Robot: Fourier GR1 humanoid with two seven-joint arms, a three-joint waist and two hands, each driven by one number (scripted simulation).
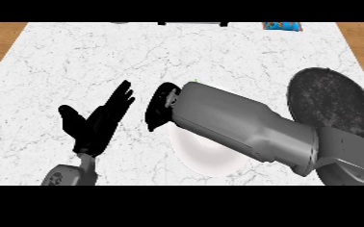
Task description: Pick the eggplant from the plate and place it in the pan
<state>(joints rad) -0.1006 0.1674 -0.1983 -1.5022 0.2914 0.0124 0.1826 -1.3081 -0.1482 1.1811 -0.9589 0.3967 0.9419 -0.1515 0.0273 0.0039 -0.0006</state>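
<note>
Now the right hand (161, 107) is at the left edge of the white plate (206, 158), its forearm lying across it; I cannot tell its fingers. No eggplant shows. Left hand (99, 122) rests open on the desk (142, 53). Pan (323, 101) is at right.

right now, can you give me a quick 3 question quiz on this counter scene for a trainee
1. True or false: the pan lies at the view's left side.
2. Which hand reaches across over the white plate? A) left hand B) right hand
3. Fill in: the left hand shows at the lower left with its fingers ____.

Key
1. False; the pan is at the right.
2. B; the right hand and its grey forearm cover much of the plate. The eggplant cannot be seen clearly.
3. Straight, holding nothing.
</note>
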